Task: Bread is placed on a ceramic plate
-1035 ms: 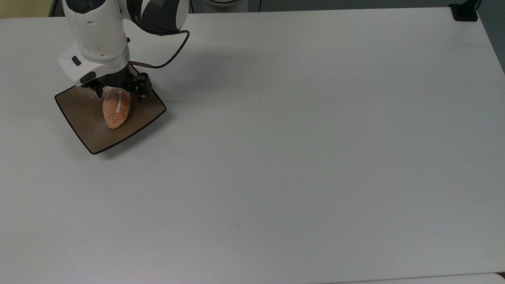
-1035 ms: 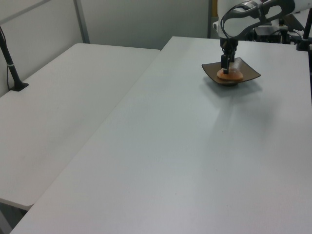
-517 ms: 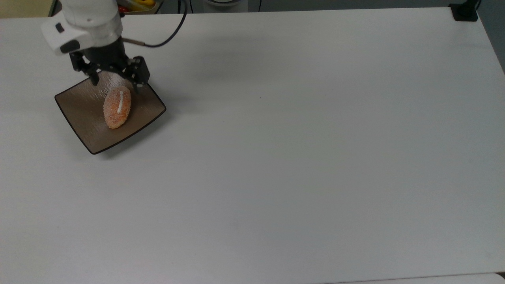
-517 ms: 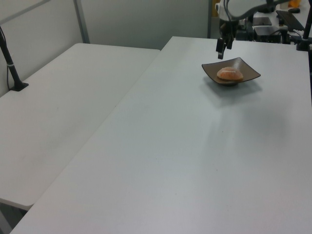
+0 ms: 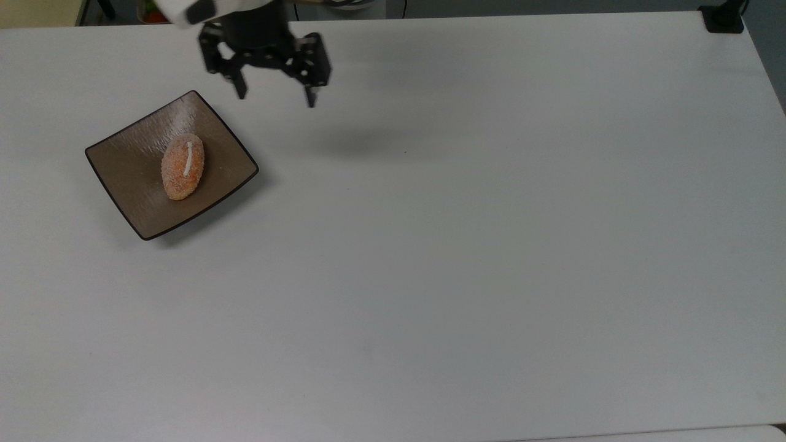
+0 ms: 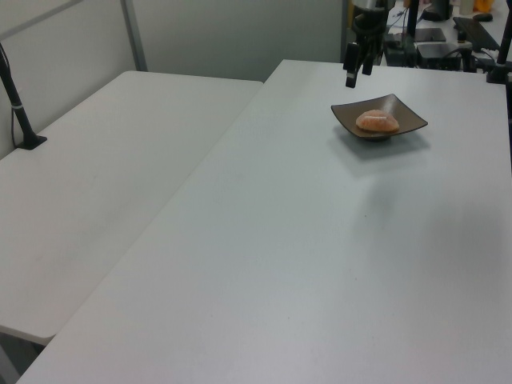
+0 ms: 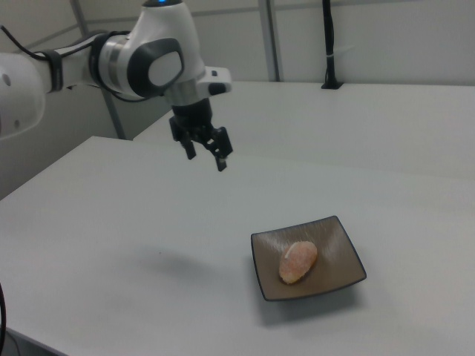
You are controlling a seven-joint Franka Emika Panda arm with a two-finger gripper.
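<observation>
One roll, one plate, one arm: going across the top view from its left, the ceramic plate [image 5: 138, 193] sits square and shallow near the table's edge, with the bread [image 5: 182, 166] lying flat in its middle, white stripe up, nothing touching it. To the top view's right of the plate and well clear of it hangs the gripper [image 5: 274, 97], its two dark fingers spread wide apart with nothing between them, raised above bare table [image 5: 491, 245]. In the left view the bread [image 6: 377, 121] rests inside the plate [image 6: 408, 126], and the gripper [image 6: 357, 72] is up in the air, off the plate's corner. The right view agrees: gripper [image 7: 208, 156] high above the tabletop, plate [image 7: 338, 278] and bread [image 7: 297, 261] lower down and apart from it.

By this layout the placing looks done and the step in hand is the retreat. The next move asks little: carry the arm away without passing low over the plate, and leave the roll alone
</observation>
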